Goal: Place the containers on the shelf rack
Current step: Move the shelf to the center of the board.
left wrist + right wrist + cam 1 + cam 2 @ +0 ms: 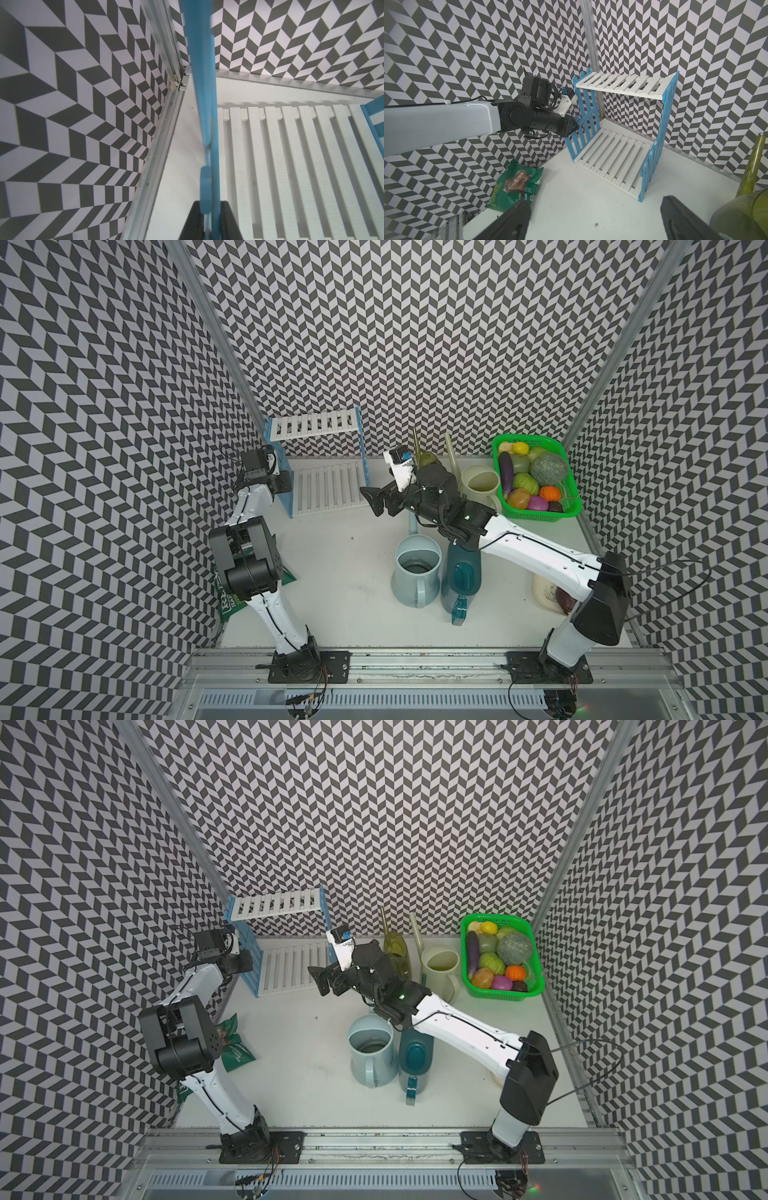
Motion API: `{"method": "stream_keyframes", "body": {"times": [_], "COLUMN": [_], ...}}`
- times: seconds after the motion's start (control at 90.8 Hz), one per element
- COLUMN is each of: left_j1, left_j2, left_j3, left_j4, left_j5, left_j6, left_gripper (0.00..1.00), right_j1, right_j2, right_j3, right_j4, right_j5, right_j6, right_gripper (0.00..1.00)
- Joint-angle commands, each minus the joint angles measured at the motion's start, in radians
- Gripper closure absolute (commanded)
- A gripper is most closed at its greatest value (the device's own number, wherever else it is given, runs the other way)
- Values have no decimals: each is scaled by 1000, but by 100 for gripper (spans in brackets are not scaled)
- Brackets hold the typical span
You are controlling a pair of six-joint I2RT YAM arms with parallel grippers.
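Right hand (595, 200) is hanging wide open over the bench (340, 593), gripping nothing, just in front of the shelf rack (328, 489) and off its right corner. Left hand (574, 127) is pinching shut on a blue slat of the rack's left side frame, and in the left wrist view that slat is running straight between the dark fingers (192, 220).

Nearest the front edge, well in front of the rack and to its right, the light blue can (415, 572) is standing upright with its handle pointing forward. The dark teal can (461, 580) is sitting just beside it, on the side farther from the rack. A green snack bag (517, 187) is lying in front of the rack's left frame, partly under the left arm.

Farther back, the olive can (397, 952) is standing to the right of the rack, close behind the right wrist. The cream can (482, 485) is standing one place farther from the rack. A green basket (569, 510) of vegetables is sitting farthest right of the rack.

The rack itself is standing in the back left corner, against the patterned wall. All four cans are resting on the bench, not yet on the rack.
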Motion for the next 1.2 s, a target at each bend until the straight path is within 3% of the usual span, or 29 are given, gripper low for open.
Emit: {"method": "stream_keyframes", "body": {"times": [0.0,0.198,0.672,1.19], "left_j1": [-12,-41,-146,-225], "left_j2": [-37,-59,-78,-33], "left_j3": [-48,-70,-117,-108], "left_j4": [-61,-89,-89,-40], "left_j5": [101,113,106,63], "left_j6": [4,19,-7,-94], "left_gripper": [100,100,100,99], "right_j1": [9,9,-9,-11], "right_j2": [18,29,257,134], "right_j3": [4,1,249,118], "right_j4": [57,57,-135,-65], "right_j5": [20,102,288,295], "right_j6": [4,21,104,130], "right_gripper": [0,0,0,0]}}
